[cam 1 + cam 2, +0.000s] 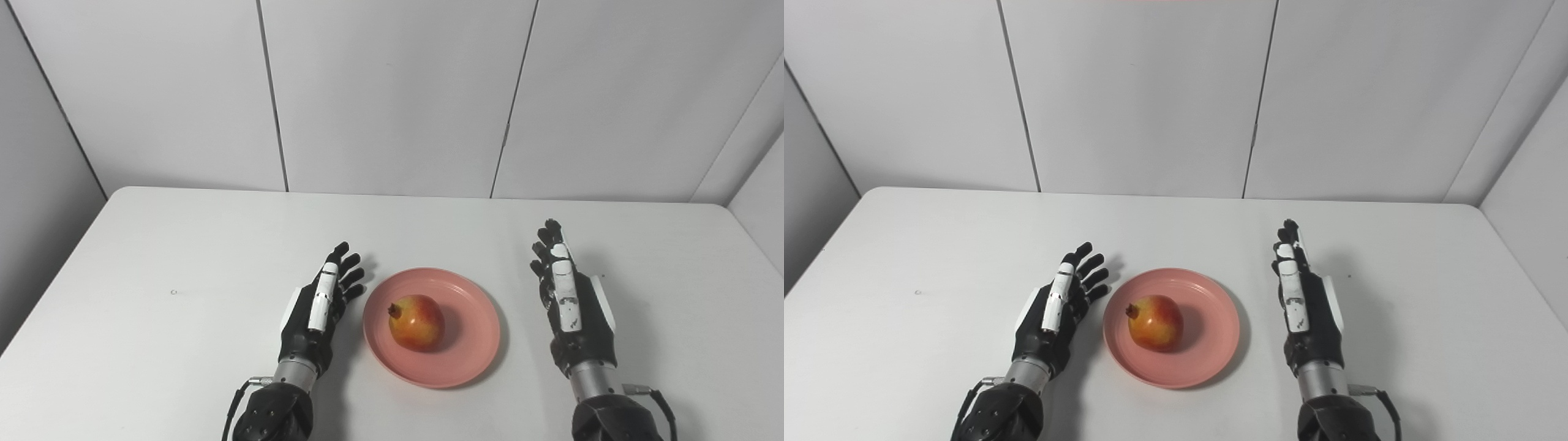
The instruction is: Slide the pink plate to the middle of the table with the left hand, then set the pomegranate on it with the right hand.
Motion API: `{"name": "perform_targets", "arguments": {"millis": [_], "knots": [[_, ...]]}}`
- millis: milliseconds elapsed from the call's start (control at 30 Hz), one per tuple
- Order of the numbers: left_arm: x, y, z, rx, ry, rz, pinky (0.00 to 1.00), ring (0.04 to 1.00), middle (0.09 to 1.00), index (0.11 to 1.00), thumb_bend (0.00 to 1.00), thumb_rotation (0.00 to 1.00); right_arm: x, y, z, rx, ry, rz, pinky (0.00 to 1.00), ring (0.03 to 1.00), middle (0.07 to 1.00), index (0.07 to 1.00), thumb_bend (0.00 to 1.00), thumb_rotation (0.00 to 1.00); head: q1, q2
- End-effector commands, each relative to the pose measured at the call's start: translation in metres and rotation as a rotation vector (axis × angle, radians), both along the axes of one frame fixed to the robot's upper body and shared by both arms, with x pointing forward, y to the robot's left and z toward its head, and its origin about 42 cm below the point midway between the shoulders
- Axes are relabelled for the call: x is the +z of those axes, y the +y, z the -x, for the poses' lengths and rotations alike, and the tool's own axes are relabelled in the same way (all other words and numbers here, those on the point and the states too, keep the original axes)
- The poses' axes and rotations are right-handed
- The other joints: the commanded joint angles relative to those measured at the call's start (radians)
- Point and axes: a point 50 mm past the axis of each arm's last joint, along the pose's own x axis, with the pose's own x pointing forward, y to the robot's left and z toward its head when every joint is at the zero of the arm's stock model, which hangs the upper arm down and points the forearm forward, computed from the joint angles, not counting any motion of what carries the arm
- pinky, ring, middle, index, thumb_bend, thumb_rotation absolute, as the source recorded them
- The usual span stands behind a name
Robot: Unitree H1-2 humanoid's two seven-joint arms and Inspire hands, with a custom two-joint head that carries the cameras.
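The pink plate (pixel 465 343) sits on the white table near the middle, toward the front. A red and yellow pomegranate (pixel 416 323) lies on the plate, left of its centre. My left hand (pixel 321 303) is open and empty, fingers stretched out, just left of the plate's rim and apart from it. My right hand (pixel 569 300) is open and empty, fingers straight, a short way to the right of the plate. The same shows in the right eye view: plate (pixel 1206 343), pomegranate (pixel 1154 331), left hand (pixel 1056 303), right hand (pixel 1304 300).
The white table (pixel 184 257) is bounded by grey wall panels (pixel 392 92) at the back and both sides. A tiny mark (pixel 174 292) lies on the table at the left.
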Motion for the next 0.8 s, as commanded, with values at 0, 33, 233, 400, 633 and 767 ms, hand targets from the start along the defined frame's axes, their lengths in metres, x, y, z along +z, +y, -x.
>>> {"name": "perform_targets", "arguments": {"millis": [0,33,233,400,633,767], "knots": [[0.0161,-0.0003,-0.0009,-0.014,-0.081,0.003,0.91,0.916,0.933,0.926,0.47,1.0,0.0114,0.0054,0.0006,-0.005,-0.03,-0.033,1.0,1.0,1.0,1.0,0.76,1.0,0.001,-0.004],[0.0164,0.0,-0.0008,-0.015,-0.082,0.001,0.92,0.926,0.942,0.931,0.47,1.0,0.0108,0.006,0.0007,-0.008,-0.025,-0.041,1.0,1.0,1.0,1.0,0.69,1.0,0.001,-0.004],[0.0186,0.0029,0.0008,-0.02,-0.091,-0.012,0.96,0.96,0.974,0.958,0.46,1.0,0.0076,0.0078,0.0,-0.032,-0.018,-0.073,1.0,0.993,0.992,0.984,0.42,1.0,-0.003,-0.007],[0.0201,0.0022,0.0012,-0.027,-0.093,-0.017,1.0,0.988,1.0,0.982,0.44,1.0,0.0071,0.0078,-0.0012,-0.032,-0.018,-0.055,0.99,0.974,0.98,0.971,0.3,1.0,0.002,-0.007],[0.0236,0.0022,0.0013,-0.019,-0.093,-0.014,1.0,0.988,0.998,0.985,0.42,1.0,0.0084,0.0095,-0.0023,-0.022,-0.016,-0.05,0.99,0.979,0.984,0.977,0.28,1.0,-0.003,-0.008],[0.0243,0.0023,0.0012,-0.018,-0.098,-0.012,1.0,0.985,0.996,0.983,0.41,1.0,0.0096,0.0113,-0.002,-0.02,-0.018,-0.055,0.99,0.977,0.981,0.971,0.28,1.0,-0.003,-0.01]]}}
